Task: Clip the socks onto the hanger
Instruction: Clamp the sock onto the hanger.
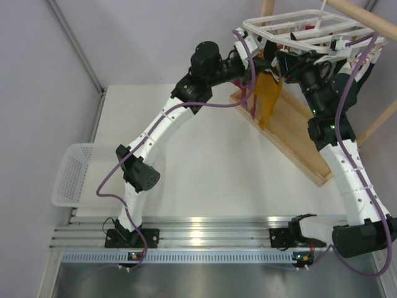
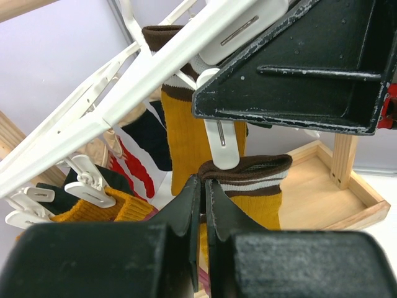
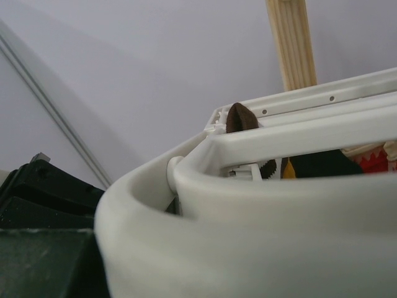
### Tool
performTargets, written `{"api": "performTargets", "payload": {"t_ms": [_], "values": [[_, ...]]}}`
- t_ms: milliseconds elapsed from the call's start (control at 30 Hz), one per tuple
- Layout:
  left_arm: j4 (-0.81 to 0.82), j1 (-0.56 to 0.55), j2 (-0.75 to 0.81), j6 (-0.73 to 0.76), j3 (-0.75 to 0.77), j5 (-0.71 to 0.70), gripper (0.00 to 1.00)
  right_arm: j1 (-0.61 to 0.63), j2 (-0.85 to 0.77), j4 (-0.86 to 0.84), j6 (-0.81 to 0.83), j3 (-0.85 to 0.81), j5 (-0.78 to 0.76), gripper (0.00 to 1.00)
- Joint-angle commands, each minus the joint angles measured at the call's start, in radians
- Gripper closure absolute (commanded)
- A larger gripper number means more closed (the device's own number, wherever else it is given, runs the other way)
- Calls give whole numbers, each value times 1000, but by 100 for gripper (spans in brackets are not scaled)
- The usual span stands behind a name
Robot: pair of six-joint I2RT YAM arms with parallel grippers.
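The white hanger (image 1: 304,28) hangs at the top right, its bars (image 2: 142,74) crossing the left wrist view. One mustard sock (image 2: 186,136) hangs clipped from it. A second mustard sock (image 2: 257,202) with a brown striped cuff is pinched at the cuff edge by my shut left gripper (image 2: 203,185), right under a white clip (image 2: 221,144). My right gripper (image 1: 286,59) is just beneath the hanger; one black finger (image 2: 310,68) lies across that clip's body. In the right wrist view the hanger frame (image 3: 260,211) fills the picture and hides the fingers.
A wooden stand base (image 1: 298,136) lies under the hanger, which hangs from a wooden pole (image 1: 366,18). Red-and-white (image 2: 133,167) and black (image 2: 152,136) socks and a clipped mustard cuff (image 2: 93,208) hang nearby. A white mesh basket (image 1: 77,174) sits at the table's left edge.
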State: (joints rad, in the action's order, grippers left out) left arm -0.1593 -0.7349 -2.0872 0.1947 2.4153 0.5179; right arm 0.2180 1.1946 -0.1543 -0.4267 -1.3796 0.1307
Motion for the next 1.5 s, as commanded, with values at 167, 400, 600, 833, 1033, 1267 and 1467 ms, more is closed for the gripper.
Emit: {"api": "performTargets", "payload": {"t_ms": [167, 400, 600, 833, 1033, 1267, 1467], "values": [[78, -6, -5, -21, 44, 11, 100, 12, 3, 41, 14, 17, 129, 100], [70, -9, -10, -20, 36, 16, 100, 14, -4, 32, 14, 11, 138, 100], [73, -17, -19, -8, 30, 19, 100, 12, -3, 24, 8, 2, 142, 100], [89, -17, -20, -18, 33, 13, 100, 12, -3, 30, 37, 8, 145, 100], [90, -18, -16, -21, 38, 14, 100, 14, -6, 47, 80, 19, 139, 100], [95, -18, -13, -26, 45, 19, 100, 12, -12, 56, 140, 31, 142, 100], [96, -18, -7, -34, 47, 24, 100, 14, -24, 61, 187, 40, 135, 100]]}}
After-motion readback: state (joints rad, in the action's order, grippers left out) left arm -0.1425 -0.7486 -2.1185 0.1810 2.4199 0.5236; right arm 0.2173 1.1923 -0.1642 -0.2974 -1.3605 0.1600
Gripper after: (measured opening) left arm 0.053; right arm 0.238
